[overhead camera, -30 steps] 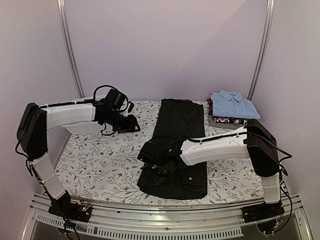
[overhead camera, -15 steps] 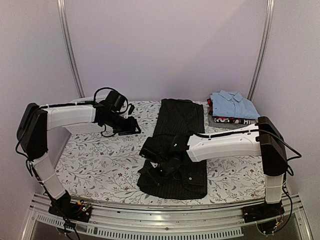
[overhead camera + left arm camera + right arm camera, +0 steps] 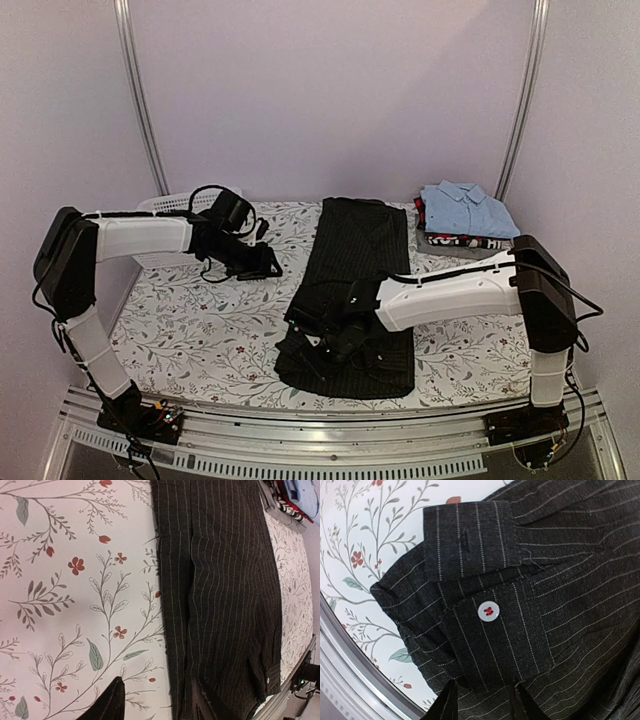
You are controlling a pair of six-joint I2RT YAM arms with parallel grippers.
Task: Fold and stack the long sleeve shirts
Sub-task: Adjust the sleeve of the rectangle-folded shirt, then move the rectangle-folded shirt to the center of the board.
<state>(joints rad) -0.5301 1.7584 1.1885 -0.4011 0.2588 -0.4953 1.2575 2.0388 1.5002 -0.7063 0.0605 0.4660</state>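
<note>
Where the black shirt (image 3: 360, 240) lies: lengthwise, near-to-far
Nearer: right end effector (image 3: 482, 702) — over its near end, parted, empty

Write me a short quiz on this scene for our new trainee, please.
1. True or false: the light blue shirt lies folded on top of the stack at the far right corner of the table.
2. How does the black pinstriped shirt lie? A. rolled into a ball; B. stretched lengthwise along the middle of the table; C. on top of the stack.
3. Fill in: the white button in the right wrist view is sewn with ___ thread.
Key: 1 true; 2 B; 3 red.
</note>
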